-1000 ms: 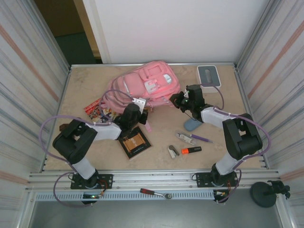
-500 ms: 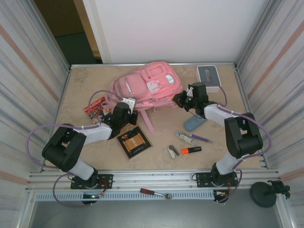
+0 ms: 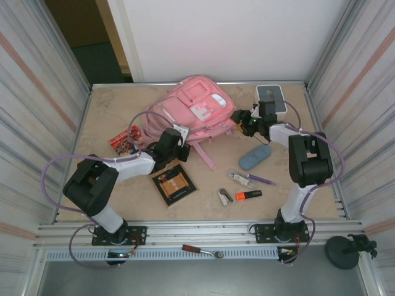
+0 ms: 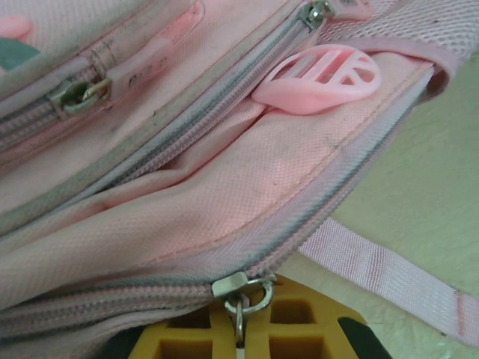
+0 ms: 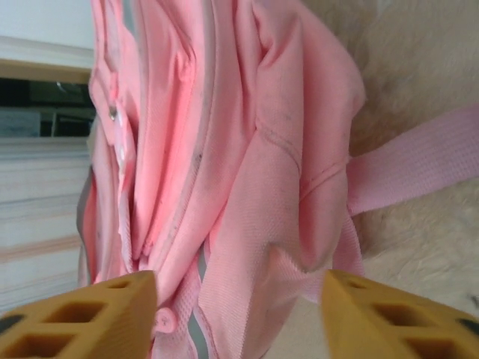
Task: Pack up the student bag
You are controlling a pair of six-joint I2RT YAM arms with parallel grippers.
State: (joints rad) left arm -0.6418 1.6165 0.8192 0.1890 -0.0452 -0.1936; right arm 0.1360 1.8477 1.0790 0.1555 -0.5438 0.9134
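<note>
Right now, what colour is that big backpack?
Pink; the student bag shows best from the top camera.

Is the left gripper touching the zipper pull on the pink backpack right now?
Touching. The left wrist view shows the metal zipper pull of the backpack running down between the shut yellow fingers of the left gripper, pinched there.

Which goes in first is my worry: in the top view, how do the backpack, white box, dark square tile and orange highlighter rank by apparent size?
1. student bag, by far.
2-3. dark square tile and white box: too alike to rank, and the box is partly covered.
4. orange highlighter.
</note>
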